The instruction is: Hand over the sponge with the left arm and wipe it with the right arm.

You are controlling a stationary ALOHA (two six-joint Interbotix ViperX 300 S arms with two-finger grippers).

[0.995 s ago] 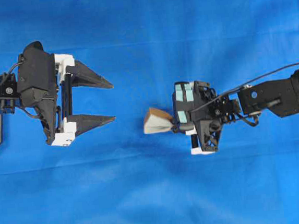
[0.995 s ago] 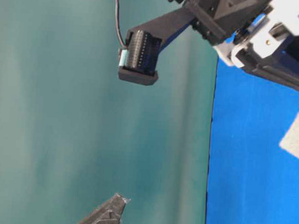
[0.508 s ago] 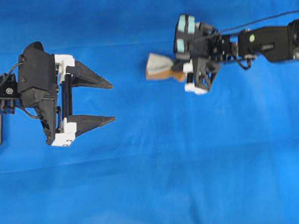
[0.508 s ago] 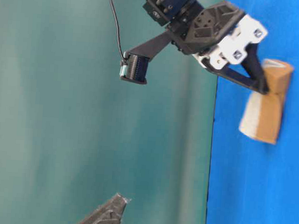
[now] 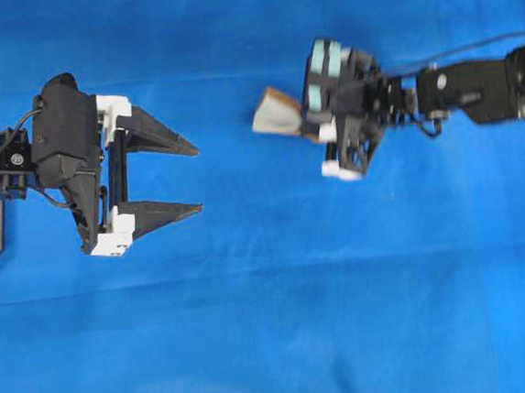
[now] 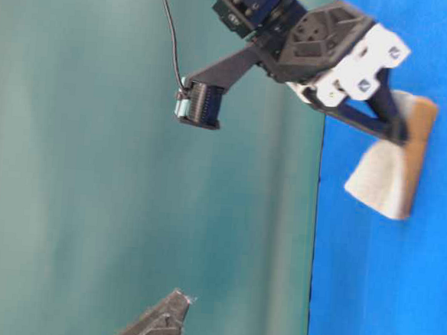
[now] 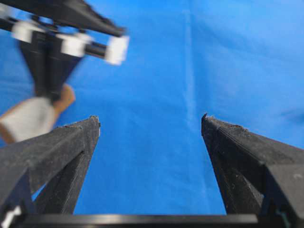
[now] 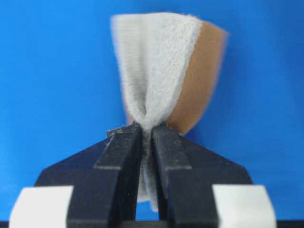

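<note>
Pinching the sponge [image 8: 161, 71] hard near 1 end, the right hand [image 8: 146, 135] squeezes it into a narrow waist between its 2 fingers, holding it against or just above the blue surface [image 5: 283, 323]; which, I cannot tell. The left hand [image 5: 196, 177] sits well apart with its fingers spread and nothing between them. The main risk is the soft block twisting or slipping free, since so little of it is gripped and drag during wiping would lever on that thin hold.
</note>
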